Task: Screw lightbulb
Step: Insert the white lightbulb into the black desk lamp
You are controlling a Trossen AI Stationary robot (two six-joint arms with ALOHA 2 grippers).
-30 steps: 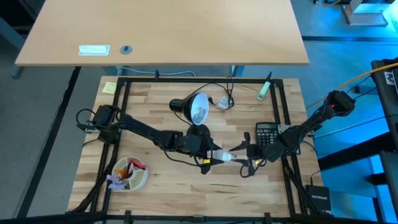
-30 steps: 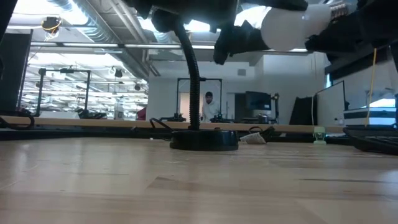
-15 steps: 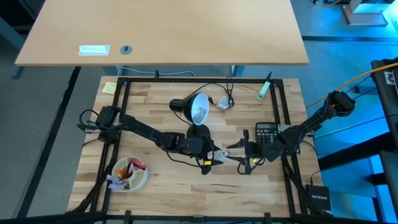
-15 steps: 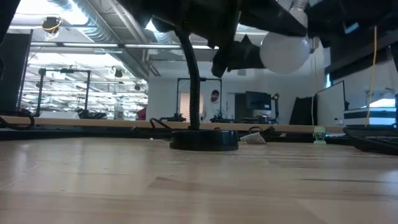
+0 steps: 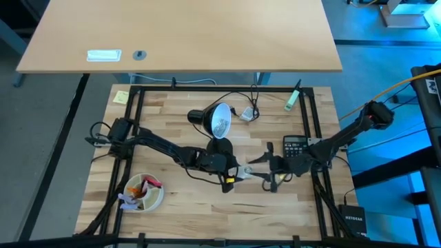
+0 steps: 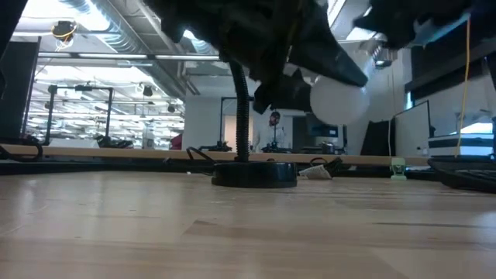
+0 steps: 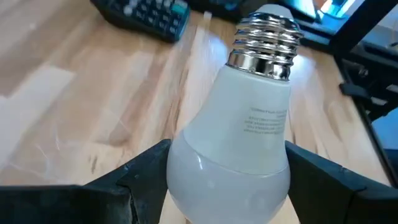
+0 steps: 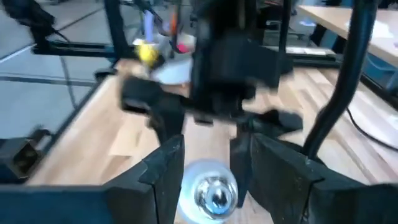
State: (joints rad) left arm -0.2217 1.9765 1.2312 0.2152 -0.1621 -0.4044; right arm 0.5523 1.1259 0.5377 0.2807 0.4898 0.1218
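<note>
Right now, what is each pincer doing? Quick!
Left pincer: closed on the lightbulb, gripping its white globe.
Right pincer: part open and empty, clear of the bulb's metal screw base.

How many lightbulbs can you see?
1. The bulb is held off the table by the left gripper, its screw base free, just short of the right gripper's fingers. The lamp's shade could hide another.

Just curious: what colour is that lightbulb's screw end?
Shiny silver metal, on a white lightbulb; the left wrist view shows it best.
</note>
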